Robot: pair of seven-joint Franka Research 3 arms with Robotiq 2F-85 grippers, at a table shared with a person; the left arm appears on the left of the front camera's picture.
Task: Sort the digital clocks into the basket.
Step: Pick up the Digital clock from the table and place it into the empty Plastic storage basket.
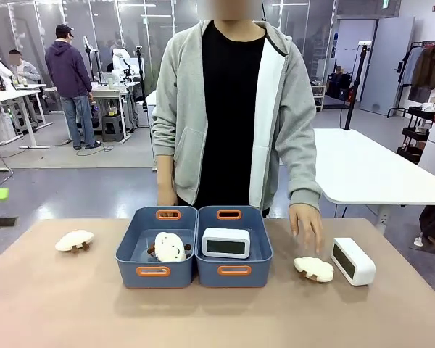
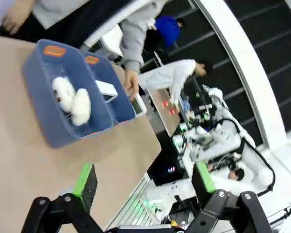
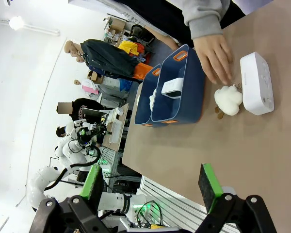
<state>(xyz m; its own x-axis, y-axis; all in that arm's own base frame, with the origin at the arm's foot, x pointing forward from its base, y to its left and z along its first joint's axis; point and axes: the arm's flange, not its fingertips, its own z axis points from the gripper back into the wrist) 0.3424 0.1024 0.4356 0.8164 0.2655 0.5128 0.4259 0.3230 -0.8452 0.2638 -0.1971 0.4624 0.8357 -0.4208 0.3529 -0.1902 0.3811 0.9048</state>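
First clock [image 1: 226, 243] inside right basket [image 1: 217, 275], mid-table, screen facing near side. Left basket [image 1: 177, 275], touching it, holds plush toys [image 1: 170, 247]. Second clock [image 1: 353, 261] on table [image 1: 203, 319] at right, just beside loose plush toy; person's hand [image 1: 306, 225] just behind that. Another plush toy left of baskets. Left gripper [image 2: 144, 179] released, jaws wide, empty. Right gripper [image 3: 150, 182] same: released, empty.

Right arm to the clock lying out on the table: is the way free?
Probably yes. The right gripper stands open with bare tabletop between it and the clock. The person's hand and a cream plush toy lie close along the clock's inner side, so keep to its outer side.
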